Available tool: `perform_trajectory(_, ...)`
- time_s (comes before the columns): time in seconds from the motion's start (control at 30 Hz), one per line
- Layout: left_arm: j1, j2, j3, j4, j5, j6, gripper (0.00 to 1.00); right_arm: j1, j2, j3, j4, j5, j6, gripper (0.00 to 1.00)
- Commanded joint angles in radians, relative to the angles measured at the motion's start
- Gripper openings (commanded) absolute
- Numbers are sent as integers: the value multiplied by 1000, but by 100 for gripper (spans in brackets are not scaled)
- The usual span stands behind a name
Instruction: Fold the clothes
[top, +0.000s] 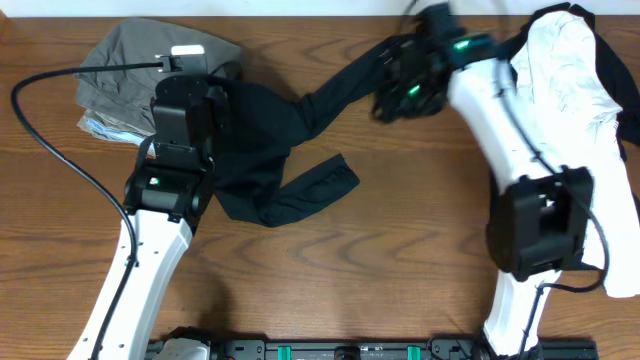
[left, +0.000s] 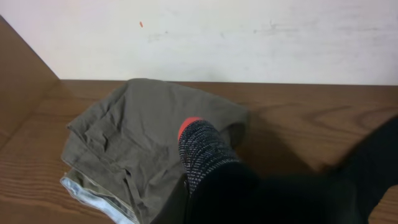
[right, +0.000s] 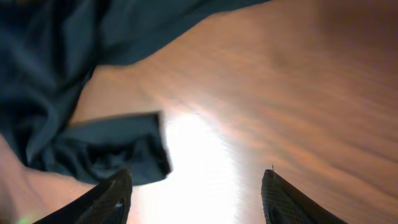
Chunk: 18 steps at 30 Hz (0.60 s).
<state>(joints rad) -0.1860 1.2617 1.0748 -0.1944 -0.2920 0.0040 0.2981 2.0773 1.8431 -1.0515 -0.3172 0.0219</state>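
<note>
1. The long black stretch leggings (top: 290, 120) lie spread across the brown wooden bench (top: 380, 260). Most of the fabric is bunched under the left arm, one leg runs up and to the right towards the far edge, and another fold trails towards the middle.
2. The left tool (top: 200, 85) is clenched on the leggings at the waist end. Its fingers are hidden by the cloth in the left wrist view, but the grey knitted waistband with its red-orange edge (left: 202, 149) rises straight up from where they sit.
3. Just behind that waistband lies a crumpled olive-green cloth garment (top: 140, 50), stacked on a pale blue one (left: 87, 193).
4. The right tool (top: 395, 95) is released, its two dark fingers (right: 115, 193) standing wide apart with bare wood and a bit of black fabric between them (the overhead view of it is blurred). It hangs above the far end of the outstretched leg, and black fabric shows to the left of its fingers.
5. A white soft garment with black edging (top: 560, 70) lies at the far right of the bench, partly under the right arm
</note>
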Motion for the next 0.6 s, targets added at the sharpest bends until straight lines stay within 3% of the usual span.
perform_trajectory(0.0,4,8,21,9,-16,2,6,80,12,-78,51,11,-53,65)
perform_trajectory(0.3,4,8,21,9,-16,1,6,206,13,-240,143,167,-42,67)
perform_trajectory(0.57,4,8,21,8,-16,-2,6,262,13,-357,232,182,-30,68)
